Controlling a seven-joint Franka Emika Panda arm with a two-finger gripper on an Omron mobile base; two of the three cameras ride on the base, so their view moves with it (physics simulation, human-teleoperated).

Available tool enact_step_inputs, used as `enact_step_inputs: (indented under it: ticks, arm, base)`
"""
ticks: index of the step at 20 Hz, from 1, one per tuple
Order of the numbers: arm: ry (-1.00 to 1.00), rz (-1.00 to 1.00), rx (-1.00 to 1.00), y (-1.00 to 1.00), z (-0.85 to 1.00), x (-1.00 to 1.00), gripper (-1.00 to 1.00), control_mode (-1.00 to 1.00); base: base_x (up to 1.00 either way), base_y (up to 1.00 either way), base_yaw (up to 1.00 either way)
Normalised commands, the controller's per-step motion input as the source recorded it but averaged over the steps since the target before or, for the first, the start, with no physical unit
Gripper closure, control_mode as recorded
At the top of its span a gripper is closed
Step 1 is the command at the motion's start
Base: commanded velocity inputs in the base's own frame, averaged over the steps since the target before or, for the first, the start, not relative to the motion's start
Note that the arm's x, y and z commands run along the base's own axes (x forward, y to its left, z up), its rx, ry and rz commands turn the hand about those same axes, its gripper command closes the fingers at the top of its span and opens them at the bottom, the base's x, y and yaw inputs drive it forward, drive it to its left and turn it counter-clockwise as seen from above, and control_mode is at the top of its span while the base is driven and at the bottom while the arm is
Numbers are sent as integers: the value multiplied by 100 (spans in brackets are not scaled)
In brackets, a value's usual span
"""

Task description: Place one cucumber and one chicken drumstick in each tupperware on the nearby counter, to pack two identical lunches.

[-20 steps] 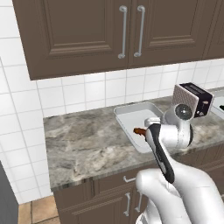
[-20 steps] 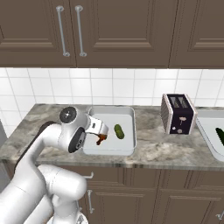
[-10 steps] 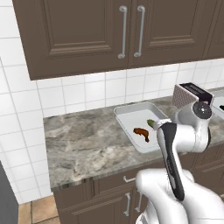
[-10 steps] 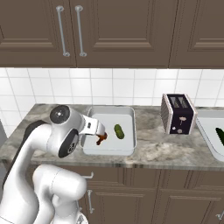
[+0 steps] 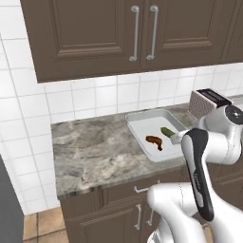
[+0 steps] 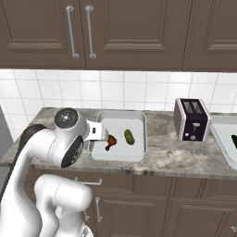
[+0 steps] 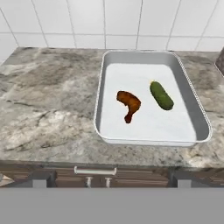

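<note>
Claw (image 7: 109,178) pulled back, released; drumstick (image 7: 129,104), cucumber (image 7: 161,95) in tupperware (image 7: 197,114) ahead.

You have drawn the arm back from the tray (image 5: 142,118) toward the base. It covered the drumstick (image 5: 154,141) and cucumber (image 5: 166,131) a second ago; both now lie exposed, apart, in the tray.

Before me the marbled table (image 7: 52,100) carries a pale tupperware (image 7: 199,118), a dark toaster (image 6: 191,119) well to its right, and a second tray (image 6: 222,139) beyond that.
</note>
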Motion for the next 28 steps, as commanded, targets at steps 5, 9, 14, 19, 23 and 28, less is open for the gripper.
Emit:
enact_step_inputs:
  ticks: [5, 9, 14, 19, 23, 28]
  arm:
    - [0, 0, 0, 0, 0, 0, -100, 100]
    - [0, 0, 0, 0, 0, 0, -100, 100]
    - [0, 0, 0, 0, 0, 0, -100, 100]
    - [0, 0, 0, 0, 0, 0, -100, 100]
    - [0, 0, 0, 0, 0, 0, -100, 100]
    - [0, 0, 0, 0, 0, 0, -100, 100]
  base:
    - [-96, -15, 16]
    - [-95, -69, 1]
    - [-46, -100, -7]
    - [-26, -100, -4]
    - [-34, -100, -1]
    - [-51, -100, 0]
